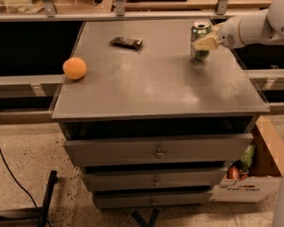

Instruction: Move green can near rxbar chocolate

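The gripper [203,42] reaches in from the right at the worktop's [156,82] far right corner and is closed around the green can [199,32]. 1 pale finger lies across the can's near side about halfway up, and the other is hidden behind it. The can stands upright in that hold. I cannot tell whether its base touches the surface or hangs just above it.

Holding at mid-height makes sense: it keeps the can from tipping and leaves the silver top free. The arm [248,28] comes in low and nearly level, so the can can travel sideways without being lifted high.

The rxbar chocolate [126,42] lies flat near the back edge, left of centre and well apart from the can, with bare worktop between them. The orange ball [75,68] rests near the left edge, closer to the front and off the straight line between the 2.

My reading is that the grasp is made and the carry to the left is the step in hand. The can should be set down just beside the bar, not on it.
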